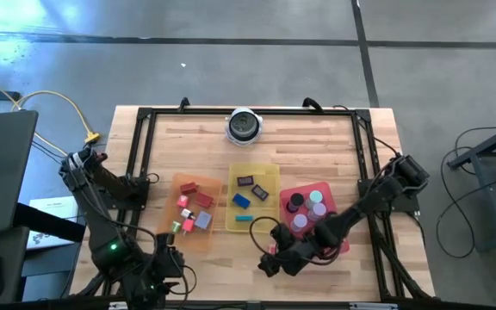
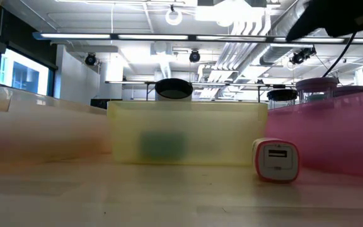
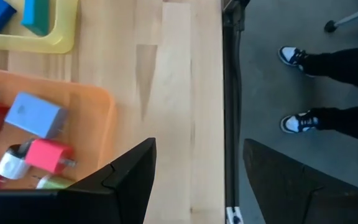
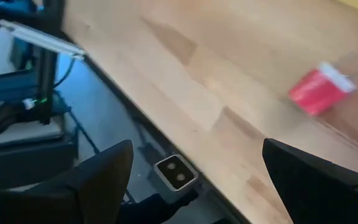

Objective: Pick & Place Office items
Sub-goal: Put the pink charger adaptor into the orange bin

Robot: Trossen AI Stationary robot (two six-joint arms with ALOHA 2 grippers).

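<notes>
At the lower edge of the high view, the left end effector (image 1: 164, 274) is half open and the right end effector (image 1: 269, 261) gapes wide, both holding nothing. One red-and-white charger (image 2: 276, 160) lies loose on the surface (image 1: 205, 146). Three trays follow: orange tray (image 1: 169, 237) with red, pink and grey bits, yellow tray (image 1: 269, 168) with blocks, red tray (image 1: 287, 191) with lidded jars.
</notes>
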